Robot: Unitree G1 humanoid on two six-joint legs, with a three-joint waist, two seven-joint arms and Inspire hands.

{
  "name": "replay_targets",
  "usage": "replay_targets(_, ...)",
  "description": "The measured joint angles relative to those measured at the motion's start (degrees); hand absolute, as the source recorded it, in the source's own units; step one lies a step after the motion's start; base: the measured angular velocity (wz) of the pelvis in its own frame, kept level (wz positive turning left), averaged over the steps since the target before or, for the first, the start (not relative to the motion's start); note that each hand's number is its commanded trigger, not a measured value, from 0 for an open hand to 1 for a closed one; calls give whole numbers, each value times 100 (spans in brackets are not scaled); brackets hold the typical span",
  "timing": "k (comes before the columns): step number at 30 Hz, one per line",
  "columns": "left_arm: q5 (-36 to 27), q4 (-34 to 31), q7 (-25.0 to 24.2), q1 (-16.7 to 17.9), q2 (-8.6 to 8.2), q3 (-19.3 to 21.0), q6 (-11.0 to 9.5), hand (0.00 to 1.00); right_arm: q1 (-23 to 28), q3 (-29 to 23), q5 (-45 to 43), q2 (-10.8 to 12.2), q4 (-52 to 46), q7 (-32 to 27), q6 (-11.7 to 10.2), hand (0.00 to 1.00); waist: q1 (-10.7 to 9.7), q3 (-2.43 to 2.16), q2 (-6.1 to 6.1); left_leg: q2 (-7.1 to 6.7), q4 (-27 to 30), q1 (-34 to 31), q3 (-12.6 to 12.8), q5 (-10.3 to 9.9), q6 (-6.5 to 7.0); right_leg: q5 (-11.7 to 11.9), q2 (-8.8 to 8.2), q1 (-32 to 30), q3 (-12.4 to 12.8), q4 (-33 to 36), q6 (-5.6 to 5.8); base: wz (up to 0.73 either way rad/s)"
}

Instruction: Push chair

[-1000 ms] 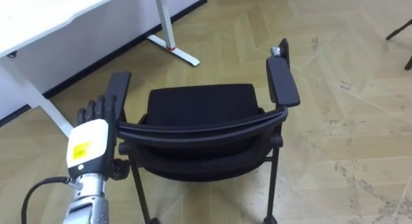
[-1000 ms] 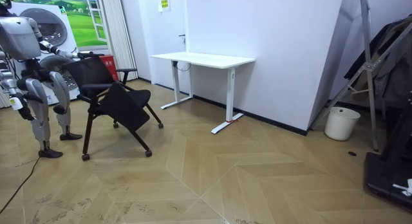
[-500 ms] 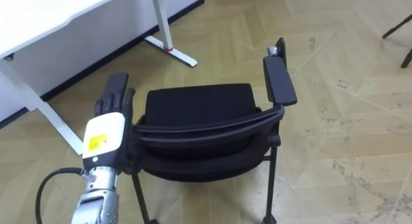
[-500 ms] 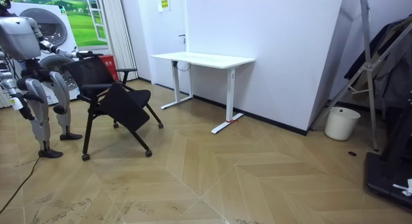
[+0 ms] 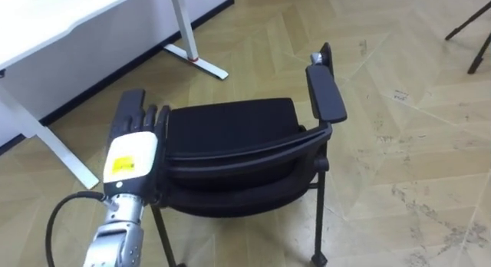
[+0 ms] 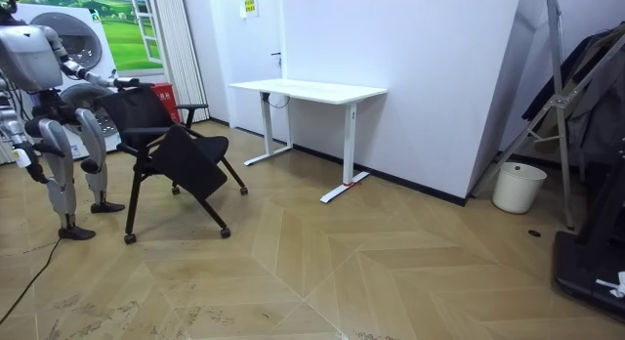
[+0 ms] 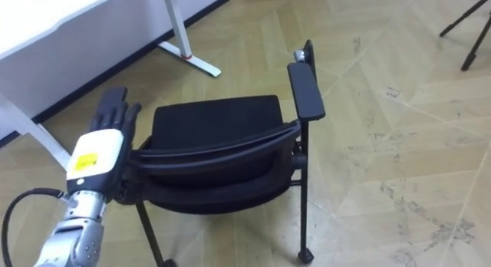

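A black chair (image 5: 230,125) with armrests and thin metal legs stands on the wood floor right in front of me, its backrest nearest me. My left hand (image 5: 132,148) is open, with straight fingers laid at the left end of the backrest (image 5: 238,156), over the left armrest. The same hand (image 7: 98,152) and chair (image 7: 215,121) show in the right eye view. In the room view I stand behind the chair (image 6: 166,149) at the room view's left, left arm stretched to it. My right hand (image 6: 21,156) hangs at my side.
A white desk (image 5: 46,37) with a white foot (image 5: 196,58) stands ahead on my left, against the wall (image 6: 308,88). Dark stand legs (image 5: 469,29) reach in at the far right. A white bin (image 6: 518,187) sits by the wall. Open floor lies right of the chair.
My left hand has moved forward and to the right, up to the left end of the backrest. The eye view has shifted a little; the chair barely moves in the room view.
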Motion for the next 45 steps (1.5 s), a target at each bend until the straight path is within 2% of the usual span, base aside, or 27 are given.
replay_targets(1,4,0,-34,-57,7,-93,8,0,0,2,5,0,-2,0,0,0,-25,20,32,0,-1,-2,9,0,0,0,0,-11,21,0,0,-7)
replay_targets(4,68,0,-145,-183,10,-244,-6,0,2,2,5,-4,0,0,-3,0,-44,1,97,7,-22,-34,74,0,0,0,5,-90,94,2,0,-12)
replay_targets(8,132,122,-218,-178,16,-363,-25,0,0,1,12,-6,11,5,-9,0,-129,6,123,10,-54,27,123,1,1,0,9,-83,136,1,0,-7)
replay_targets(14,514,258,-196,-179,16,-345,-20,0,-1,-2,-1,0,13,21,-14,0,-135,18,107,22,-131,69,165,1,1,0,23,-79,184,1,0,-3)
replay_targets(27,447,596,154,-209,16,-317,1,0,-36,38,-22,-4,-64,-114,79,0,-120,27,32,31,-163,181,327,1,1,-1,42,-55,375,3,1,-6)
replay_targets(28,423,598,161,-209,16,-318,1,9,-42,35,-33,-4,-64,-114,104,0,-121,26,28,31,-160,181,329,1,1,-2,42,-55,376,3,2,0)
replay_targets(29,418,597,165,-209,17,-318,2,38,-45,33,-50,-4,-65,-116,120,0,-122,24,23,31,-159,180,329,1,1,-4,42,-57,376,2,3,0)
replay_targets(30,416,606,167,-209,18,-318,3,94,-45,33,-71,-5,-65,-122,120,0,-120,23,21,30,-158,179,330,1,1,-5,42,-59,378,1,3,0)
replay_targets(31,415,608,168,-209,18,-318,3,100,-45,33,-80,-5,-65,-126,121,0,-119,23,21,30,-157,179,331,1,1,-5,42,-59,379,1,3,0)
replay_targets(38,418,609,144,-175,21,-286,-10,100,-44,-21,-280,-8,-75,-160,120,0,-114,3,-18,31,-126,236,362,1,1,-5,42,-26,411,6,3,-2)
replay_targets(45,436,758,159,-182,132,-279,-164,100,-37,-25,-190,-14,-107,-97,119,0,-125,-30,-71,34,-142,270,367,1,1,-8,43,16,409,4,2,0)
